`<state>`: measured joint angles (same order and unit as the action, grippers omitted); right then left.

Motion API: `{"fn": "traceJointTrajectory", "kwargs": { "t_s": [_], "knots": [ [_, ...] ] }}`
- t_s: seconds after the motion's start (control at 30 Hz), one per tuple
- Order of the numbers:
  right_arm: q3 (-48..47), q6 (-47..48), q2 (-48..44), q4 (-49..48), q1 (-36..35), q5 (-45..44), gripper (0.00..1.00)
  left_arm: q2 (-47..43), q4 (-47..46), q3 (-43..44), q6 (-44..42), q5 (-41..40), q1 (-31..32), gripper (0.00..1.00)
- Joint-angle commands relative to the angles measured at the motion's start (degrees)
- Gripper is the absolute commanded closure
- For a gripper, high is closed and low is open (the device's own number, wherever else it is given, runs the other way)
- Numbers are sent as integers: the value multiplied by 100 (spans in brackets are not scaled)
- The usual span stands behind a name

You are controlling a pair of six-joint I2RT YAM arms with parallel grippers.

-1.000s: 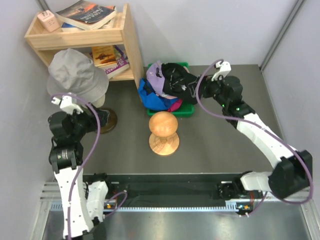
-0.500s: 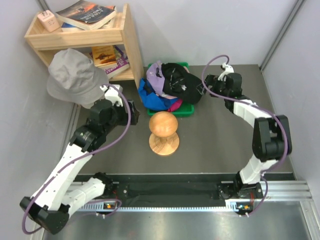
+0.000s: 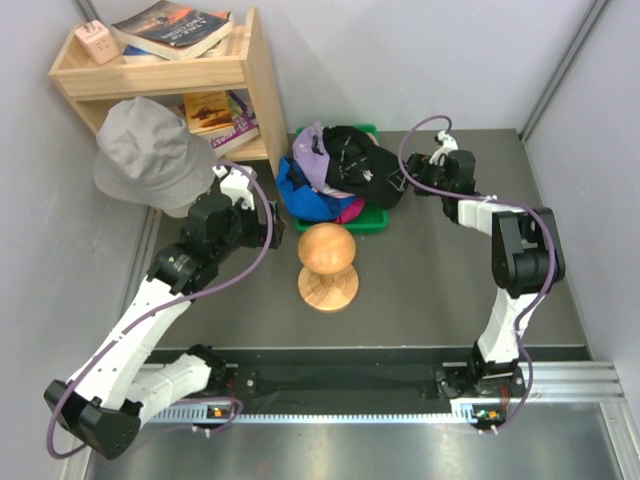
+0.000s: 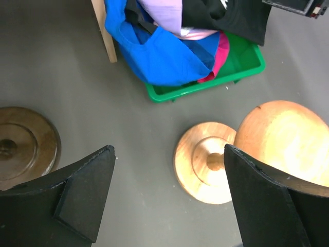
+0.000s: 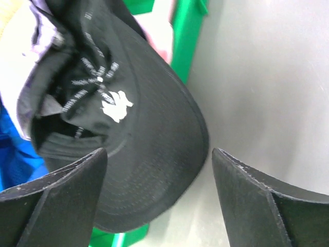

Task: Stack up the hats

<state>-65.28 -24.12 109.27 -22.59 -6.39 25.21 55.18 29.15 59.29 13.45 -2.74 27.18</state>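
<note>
1. The hats (image 3: 322, 190) lie heaped in a green tray (image 3: 378, 222) at the far middle of the table, and the wooden stand (image 3: 327, 262) sits bare just in front of it.
2. The black cap (image 5: 139, 170) is on top, inside up, with its brim hanging over the tray's right edge.
3. The lavender cap (image 4: 164, 13) is tucked beside it, and the bright blue cap (image 4: 159, 56) spills over the tray's left rim with a magenta one (image 4: 222, 49) peeking out underneath.
4. The right gripper (image 5: 158, 152) has its fingers spread wide, right at the black brim — whether they touch it can't be told.
5. The left gripper (image 4: 168, 149) is also wide open, hovering over the table near the stand's round base.
6. A grey bucket hat (image 3: 150, 150) sits by the bookshelf (image 3: 255, 95), well apart from the tray.
</note>
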Motion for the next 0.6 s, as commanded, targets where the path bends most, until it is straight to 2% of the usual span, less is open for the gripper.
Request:
{"fn": "traceJointTrajectory", "kwargs": {
  "t_s": [0.0,0.1,0.2,0.23,0.3,0.33,0.4,0.43,0.57],
  "knots": [
    [-99,-23,-38,-756,42,344,19,-174,-560,-330,-132,-209,15,9],
    [-257,83,67,-598,33,353,19,-130,-498,-339,-150,-227,7,8],
    [-319,74,164,-606,33,467,25,-174,-585,-462,-132,-166,15,8],
    [-302,65,173,-606,42,476,33,-174,-620,-488,-132,-165,15,8],
    [-223,83,121,-606,42,476,42,-200,-621,-541,-124,-191,15,8],
    [-179,100,33,-606,42,458,52,-209,-621,-576,-132,-209,15,8],
    [-82,136,-72,-659,33,414,62,-235,-647,-629,-124,-209,15,8],
    [-73,144,-134,-668,33,414,73,-253,-656,-672,-124,-200,15,8],
    [-64,118,-310,-729,33,519,95,-227,-673,-725,-115,-165,15,8]
  ]
}}
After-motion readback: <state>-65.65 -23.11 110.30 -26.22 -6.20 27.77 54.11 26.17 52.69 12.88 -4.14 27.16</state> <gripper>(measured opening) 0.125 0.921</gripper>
